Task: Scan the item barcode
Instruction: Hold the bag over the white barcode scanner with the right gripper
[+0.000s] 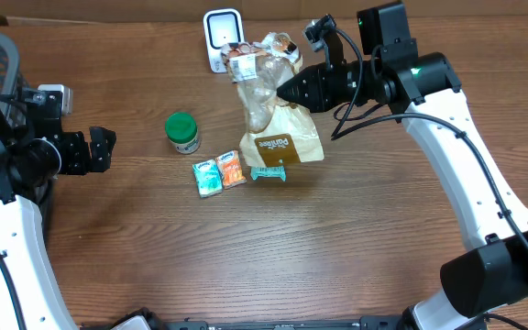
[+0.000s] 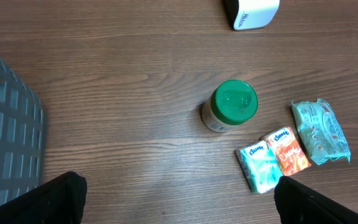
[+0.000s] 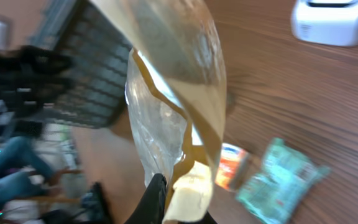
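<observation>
Film bag (image 1: 269, 110) at desk (image 1: 337, 238) 12 o'clock, just 5 o'clock of scanner (image 1: 222, 37), prob. light, soft, slippery: R jaws clenched on its 3 o'clock edge, pinch firmly there; L jaws released, empty.

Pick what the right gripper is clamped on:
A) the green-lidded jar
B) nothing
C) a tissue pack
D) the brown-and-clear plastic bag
D: the right gripper is shut on the upper part of the brown-and-clear plastic bag, while the green-lidded jar and the tissue packs sit untouched on the table.
</observation>
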